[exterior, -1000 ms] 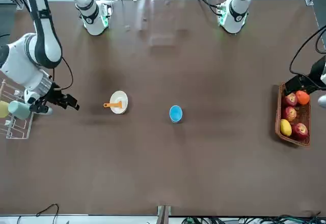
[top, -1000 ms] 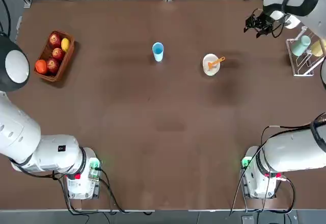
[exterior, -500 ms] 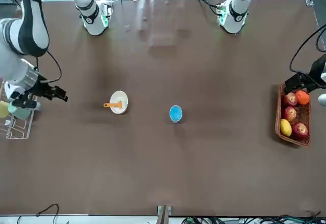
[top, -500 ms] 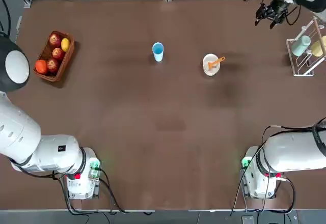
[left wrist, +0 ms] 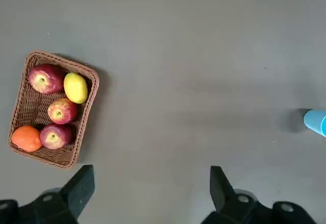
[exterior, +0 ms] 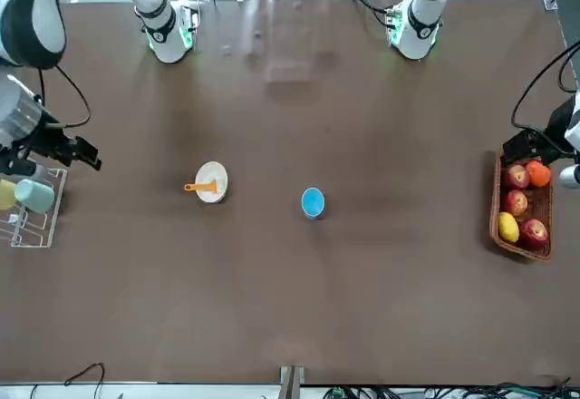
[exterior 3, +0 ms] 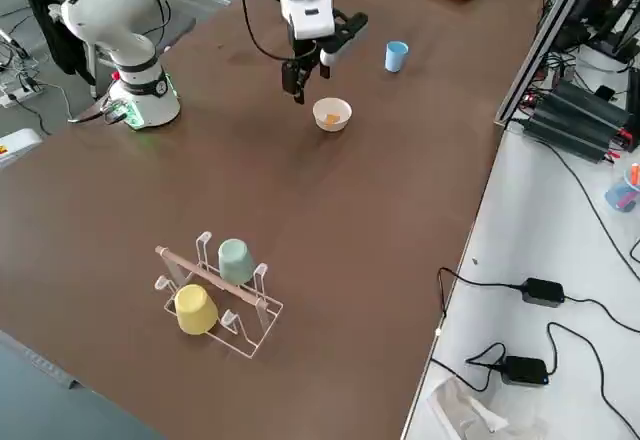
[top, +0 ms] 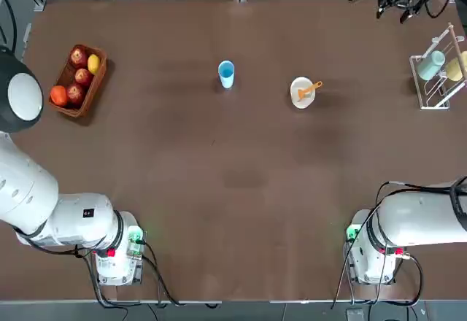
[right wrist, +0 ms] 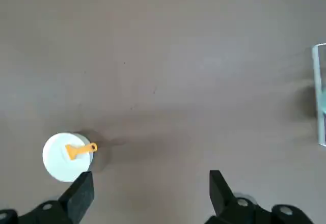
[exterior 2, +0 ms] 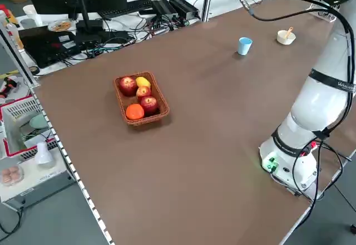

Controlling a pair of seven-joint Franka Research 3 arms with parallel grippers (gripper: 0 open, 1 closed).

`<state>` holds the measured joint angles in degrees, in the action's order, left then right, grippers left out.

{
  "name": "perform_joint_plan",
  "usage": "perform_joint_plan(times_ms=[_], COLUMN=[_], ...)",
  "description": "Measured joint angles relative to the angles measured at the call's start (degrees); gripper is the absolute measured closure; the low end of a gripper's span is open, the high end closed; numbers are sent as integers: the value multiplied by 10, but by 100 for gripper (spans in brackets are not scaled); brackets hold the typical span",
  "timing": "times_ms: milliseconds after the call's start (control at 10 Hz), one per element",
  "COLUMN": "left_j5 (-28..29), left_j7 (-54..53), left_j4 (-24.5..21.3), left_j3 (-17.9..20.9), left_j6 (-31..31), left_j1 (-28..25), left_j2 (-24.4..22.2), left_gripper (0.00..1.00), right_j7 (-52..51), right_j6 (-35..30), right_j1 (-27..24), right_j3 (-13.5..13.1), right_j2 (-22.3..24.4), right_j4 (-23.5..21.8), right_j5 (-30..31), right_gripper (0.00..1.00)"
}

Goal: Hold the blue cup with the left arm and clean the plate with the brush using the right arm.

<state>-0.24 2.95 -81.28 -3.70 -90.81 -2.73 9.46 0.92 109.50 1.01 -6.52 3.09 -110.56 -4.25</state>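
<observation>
Brush (top: 311, 87) rests in plate (top: 300, 95): light, stiff; best pinched mid-handle. Both grippers spread, empty, well apart from it.

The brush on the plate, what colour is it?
Orange. The brush shows best in the right wrist view, lying on the white plate.

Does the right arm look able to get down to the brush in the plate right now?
Probably yes: the brush lies exposed across the plate, nothing stands beside it, and the right pincer hangs open above bare table.

Light-blue cup (top: 226, 74), cream plate (top: 301, 93), orange brush (top: 311, 87)
</observation>
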Motion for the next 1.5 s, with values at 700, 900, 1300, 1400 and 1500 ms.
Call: perform_joint_plan(times_ms=[700,900,1300,1400,1500], left_j5=[0,0,0,0,0], left_j7=[0,0,0,0,0], left_j4=[2,2,2,2,2], left_j3=[-11,-11,-12,-12,-12], left_j6=[1,1,1,1,2], left_j1=[-1,-1,-1,-2,-2], left_j2=[-5,-5,-5,-5,-5], left_gripper=[0,0,0,0,0], right_j7=[7,7,7,7,7], right_j6=[-162,-192,-203,-209,-221], right_j1=[0,0,-1,-2,-4], right_j3=[4,5,4,3,3], right_j2=[4,4,2,-1,-5], right_j4=[187,226,256,256,256], right_j5=[17,39,48,49,49], right_gripper=[0,0,0,0,0])
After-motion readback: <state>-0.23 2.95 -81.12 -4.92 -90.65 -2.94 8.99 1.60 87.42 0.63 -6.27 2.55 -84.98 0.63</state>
